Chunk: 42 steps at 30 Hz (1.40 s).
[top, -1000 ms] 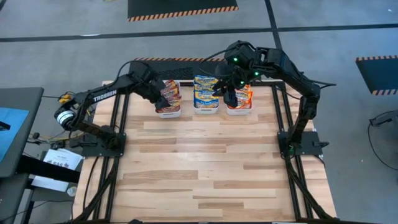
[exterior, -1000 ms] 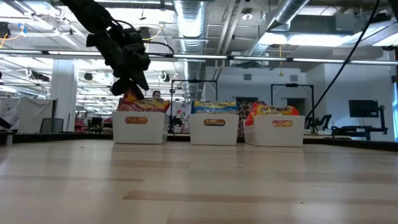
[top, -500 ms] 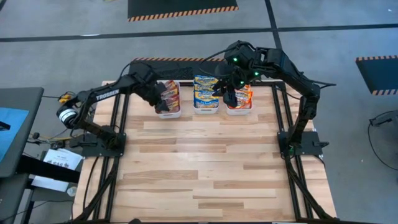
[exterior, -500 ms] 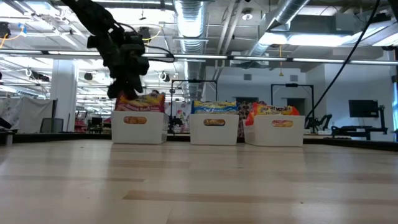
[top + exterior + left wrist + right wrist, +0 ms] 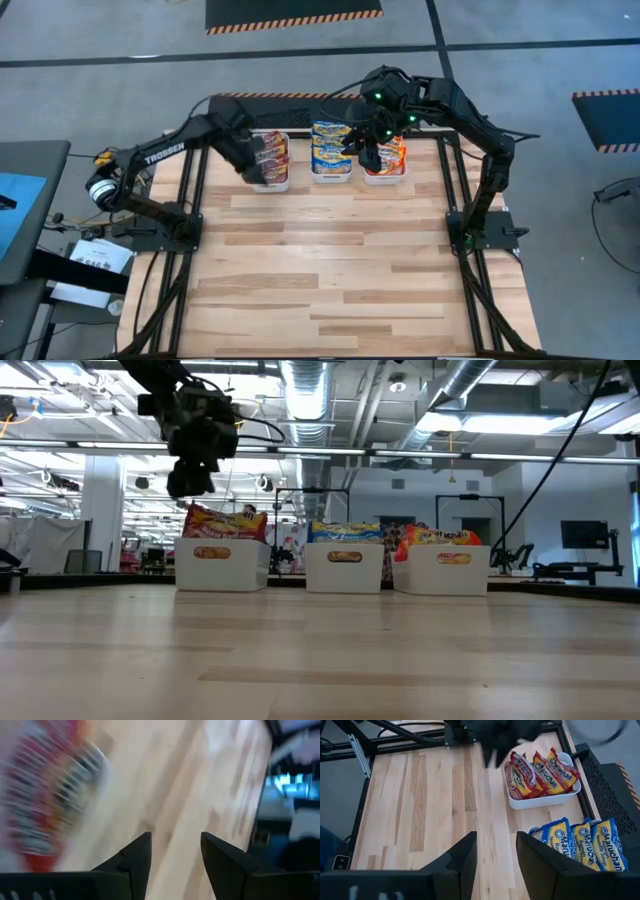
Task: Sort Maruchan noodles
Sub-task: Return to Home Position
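Evidently the Maruchan noodles (image 5: 331,150) are sitting sorted in three white bins (image 5: 272,184) while both arms are hanging empty.
From above, the red packets (image 5: 277,150) are lying just beside the left hand (image 5: 250,166), and the orange packets (image 5: 393,155) under the right hand (image 5: 366,155). Seen level, the left hand is hanging clear above packets standing on edge, a height the overhead view hides. Each wrist view is showing fingers (image 5: 135,864) spread around nothing. Light, glossy, likely slippery and brittle inside, they are asking for a gentle pinch across an upstanding edge.
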Each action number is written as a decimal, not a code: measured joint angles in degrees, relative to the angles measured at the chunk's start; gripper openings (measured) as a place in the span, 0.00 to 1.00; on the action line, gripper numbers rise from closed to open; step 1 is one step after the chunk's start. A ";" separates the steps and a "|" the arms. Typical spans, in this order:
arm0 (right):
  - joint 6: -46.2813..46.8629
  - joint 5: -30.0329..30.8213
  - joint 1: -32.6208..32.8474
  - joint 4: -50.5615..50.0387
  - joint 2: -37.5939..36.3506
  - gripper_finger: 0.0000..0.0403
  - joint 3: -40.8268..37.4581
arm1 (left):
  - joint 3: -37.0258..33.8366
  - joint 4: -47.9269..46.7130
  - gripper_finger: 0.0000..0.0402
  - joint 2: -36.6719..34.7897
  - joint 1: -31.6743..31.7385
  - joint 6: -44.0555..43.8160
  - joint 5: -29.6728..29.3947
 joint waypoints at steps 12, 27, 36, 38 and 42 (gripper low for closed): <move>0.00 -0.02 -0.02 0.12 0.02 0.40 0.00 | -11.43 10.11 0.39 0.50 -8.64 -0.93 -15.49; 0.63 -0.02 0.50 0.24 0.02 0.40 0.00 | -13.12 18.00 0.39 0.50 -6.74 0.30 -26.17; 0.59 -0.02 1.54 0.27 0.02 0.40 -0.01 | -12.83 20.12 0.39 0.50 -4.51 -0.92 -20.97; 0.57 0.00 1.55 0.27 0.02 0.40 -0.02 | -12.03 19.92 0.39 0.50 -4.58 -2.40 -17.23; 0.13 0.00 1.54 0.27 0.00 0.40 -0.02 | -8.79 17.72 0.39 -0.10 -4.81 -5.54 -13.14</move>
